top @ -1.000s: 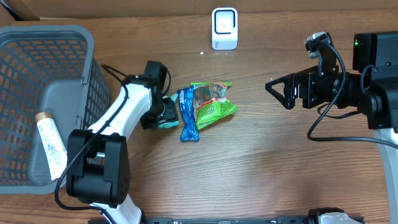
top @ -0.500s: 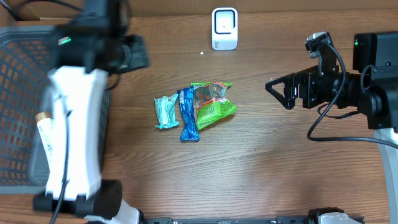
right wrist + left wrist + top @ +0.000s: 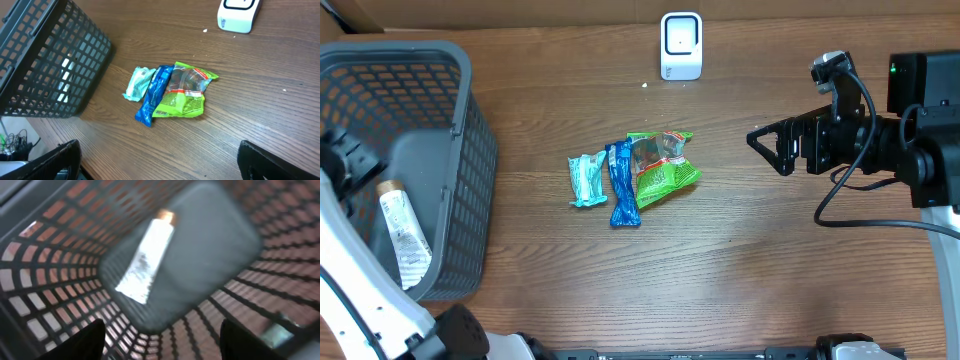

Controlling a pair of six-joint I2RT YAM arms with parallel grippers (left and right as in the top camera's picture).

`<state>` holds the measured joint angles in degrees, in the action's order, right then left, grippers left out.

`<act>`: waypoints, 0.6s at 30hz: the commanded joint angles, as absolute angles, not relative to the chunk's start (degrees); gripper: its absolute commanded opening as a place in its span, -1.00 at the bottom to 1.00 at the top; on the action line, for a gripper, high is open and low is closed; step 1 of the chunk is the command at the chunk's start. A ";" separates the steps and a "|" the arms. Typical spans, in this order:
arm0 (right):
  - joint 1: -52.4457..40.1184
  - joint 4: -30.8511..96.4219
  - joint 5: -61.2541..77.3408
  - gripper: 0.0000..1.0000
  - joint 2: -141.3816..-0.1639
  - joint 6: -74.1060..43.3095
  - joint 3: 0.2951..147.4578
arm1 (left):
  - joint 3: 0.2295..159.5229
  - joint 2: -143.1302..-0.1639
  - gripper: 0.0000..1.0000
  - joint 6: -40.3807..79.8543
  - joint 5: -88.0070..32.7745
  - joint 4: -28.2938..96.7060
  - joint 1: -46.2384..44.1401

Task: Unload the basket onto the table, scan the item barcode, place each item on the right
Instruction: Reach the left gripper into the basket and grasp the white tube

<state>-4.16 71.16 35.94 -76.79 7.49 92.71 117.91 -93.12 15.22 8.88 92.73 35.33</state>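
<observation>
Poised over the basket (image 3: pixel 470 170) at the table's left edge, left jaws spread and empty, right jaws wide too. Next, likely: pinching the tube (image 3: pixel 145 262) for the scanner (image 3: pixel 681 45).

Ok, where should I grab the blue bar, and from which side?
Probably its lower end in the overhead view, from straight above, jaws across the narrow width. The blue bar lies flat, with the teal packet along one long side and the green bag along the other. That end pokes out past both, so jaws should fit there.
</observation>
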 commanded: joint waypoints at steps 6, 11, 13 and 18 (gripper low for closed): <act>-4.10 70.81 36.05 1.00 -76.64 7.53 94.08 | 90.76 -94.00 0.21 10.61 9.04 76.75 40.86; -4.10 70.83 36.05 1.00 -76.64 7.53 94.08 | 79.31 -94.08 0.24 10.24 12.97 65.87 40.88; -4.10 70.85 36.05 1.00 -76.64 7.53 94.02 | 76.25 -94.08 0.30 10.24 14.81 61.54 40.88; -4.10 70.85 36.05 1.00 -76.64 7.53 93.78 | 71.57 -94.08 0.48 6.31 15.59 52.45 40.88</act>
